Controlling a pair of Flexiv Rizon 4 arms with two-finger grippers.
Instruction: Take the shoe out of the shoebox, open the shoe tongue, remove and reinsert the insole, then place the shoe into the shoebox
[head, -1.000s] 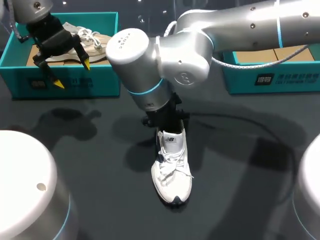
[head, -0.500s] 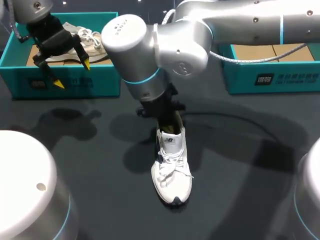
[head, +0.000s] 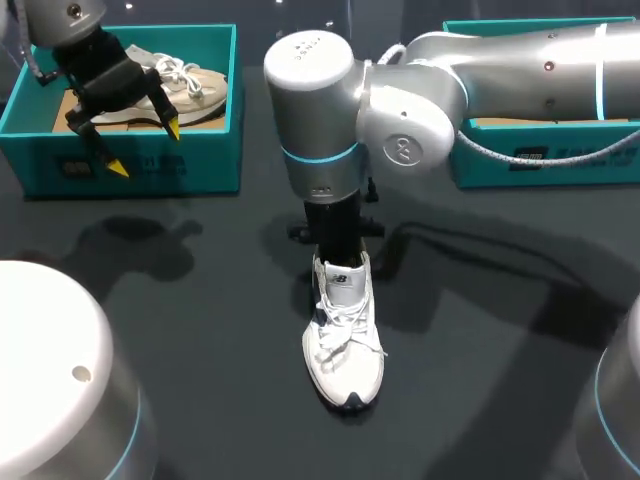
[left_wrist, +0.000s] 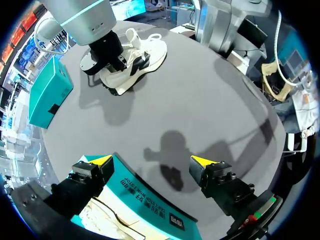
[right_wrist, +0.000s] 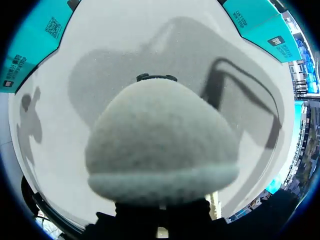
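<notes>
Shoe (head: 345, 345) is out of the far-right shoebox (head: 480, 172) and stands mid-counter, my right claw (head: 337, 252) is at its heel opening with its grip not discernible, and my left claw (head: 145, 148) hangs spread over the far-left box (head: 200, 165); I judge tongue and insole work under way, re-boxing outstanding.

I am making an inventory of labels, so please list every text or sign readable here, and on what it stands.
Left shoebox, front wall: dark print, too blurred to read.
Right shoebox, front wall: dark print, too small to read.
White shoe, tongue: dark logo, not legible.
Nothing can be quoted reliably.
</notes>
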